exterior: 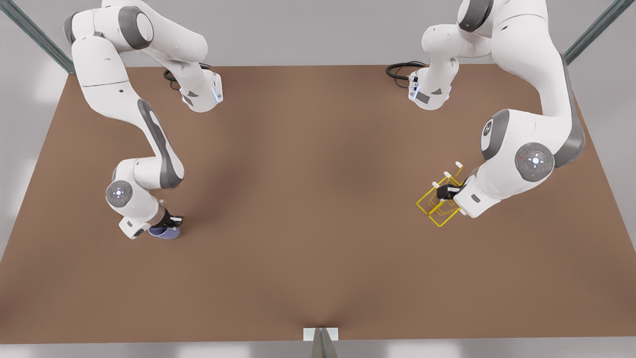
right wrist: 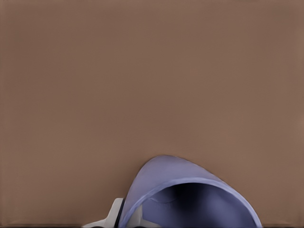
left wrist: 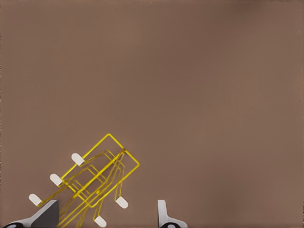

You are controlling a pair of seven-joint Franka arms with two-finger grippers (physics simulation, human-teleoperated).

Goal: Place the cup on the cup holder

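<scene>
Our right gripper (exterior: 171, 224) has its fingers closed on the cup (exterior: 164, 232); our left gripper (exterior: 445, 192), fingers spread, straddles the cup holder (exterior: 437, 209), well apart across the table (exterior: 308, 199)

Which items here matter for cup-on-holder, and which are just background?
Job:
- cup, at the right pincer, front view's left
- cup holder, at the left pincer, front view's right

Background:
- table
- black cables at the far edge
- metal frame struts in the corners
</scene>
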